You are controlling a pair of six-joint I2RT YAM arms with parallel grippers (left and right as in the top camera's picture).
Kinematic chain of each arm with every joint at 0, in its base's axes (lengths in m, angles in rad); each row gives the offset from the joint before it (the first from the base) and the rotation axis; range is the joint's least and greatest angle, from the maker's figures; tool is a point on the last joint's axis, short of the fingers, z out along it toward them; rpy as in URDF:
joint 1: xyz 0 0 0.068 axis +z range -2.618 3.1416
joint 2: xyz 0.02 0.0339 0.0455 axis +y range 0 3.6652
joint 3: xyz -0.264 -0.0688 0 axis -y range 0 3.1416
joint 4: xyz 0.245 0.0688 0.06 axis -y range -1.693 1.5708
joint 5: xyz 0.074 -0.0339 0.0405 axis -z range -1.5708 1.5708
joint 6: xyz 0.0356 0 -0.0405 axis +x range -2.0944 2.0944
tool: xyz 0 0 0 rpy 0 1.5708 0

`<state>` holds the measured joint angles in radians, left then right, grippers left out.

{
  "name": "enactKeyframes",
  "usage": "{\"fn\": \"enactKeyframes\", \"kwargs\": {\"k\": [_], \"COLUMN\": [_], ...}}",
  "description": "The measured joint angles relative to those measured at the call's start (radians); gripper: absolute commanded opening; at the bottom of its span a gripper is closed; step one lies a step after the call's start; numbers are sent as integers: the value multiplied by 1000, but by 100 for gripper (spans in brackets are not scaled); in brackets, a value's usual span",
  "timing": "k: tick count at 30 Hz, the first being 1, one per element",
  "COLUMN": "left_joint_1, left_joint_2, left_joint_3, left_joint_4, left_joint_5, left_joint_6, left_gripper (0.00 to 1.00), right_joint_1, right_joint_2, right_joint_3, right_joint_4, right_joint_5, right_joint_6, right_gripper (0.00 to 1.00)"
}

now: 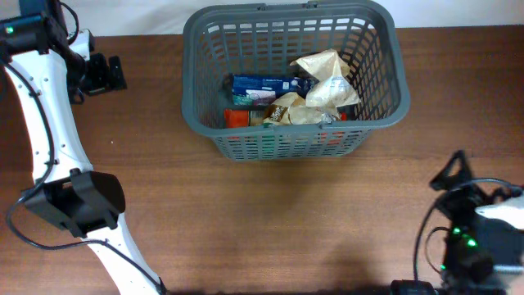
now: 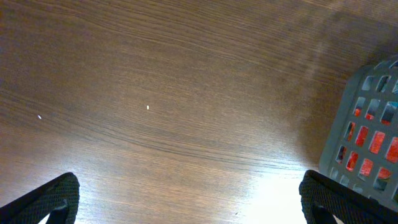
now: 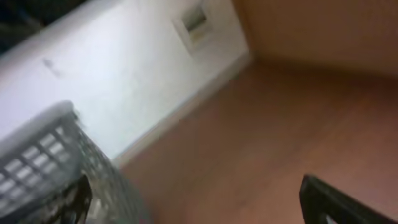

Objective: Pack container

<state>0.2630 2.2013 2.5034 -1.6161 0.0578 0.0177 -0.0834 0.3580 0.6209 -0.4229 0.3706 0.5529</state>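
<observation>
At the far middle of the brown wooden table point(image 1: 270, 221) stands the large dark grey plastic basket point(image 1: 278, 144), upright, with slotted sides. It holds a blue rectangular packet point(image 1: 266, 84), crumpled beige paper bags point(image 1: 327, 82) and a small orange-red packet point(image 1: 237, 118). To its left, apart from it, the left gripper point(image 1: 110, 74) hovers with fingers point(image 2: 59, 199) spread wide over bare wood. Near the front right corner, well apart, is the right gripper point(image 1: 453, 174); its fingers are spread wide.
</observation>
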Motion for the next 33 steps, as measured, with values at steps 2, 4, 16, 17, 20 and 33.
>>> {"fn": "enactKeyframes", "kwargs": {"k": [2,4,16,17,20,33], "left_joint_1": [0,0,0,0,0,0], "left_joint_2": [0,0,0,0,0,0], "left_joint_3": [0,0,0,0,0,0], "left_joint_4": [0,0,0,0,0,0], "left_joint_5": [0,0,0,0,0,0], "left_joint_6": [0,0,0,0,0,0], "left_gripper": [99,99,99,99,99,99], "right_joint_1": [12,22,60,75,124,137], "right_joint_2": [-56,-123,-224,-233,-264,-342], "right_joint_3": [-113,-221,-443,-454,-477,-570], "right_joint_4": [138,253,406,406,412,402], "right_joint_5": [-9,-13,-77,-85,-119,-190], "right_joint_6": [0,1,-105,-162,-385,-609], "right_gripper": [99,99,99,99,99,99]}}
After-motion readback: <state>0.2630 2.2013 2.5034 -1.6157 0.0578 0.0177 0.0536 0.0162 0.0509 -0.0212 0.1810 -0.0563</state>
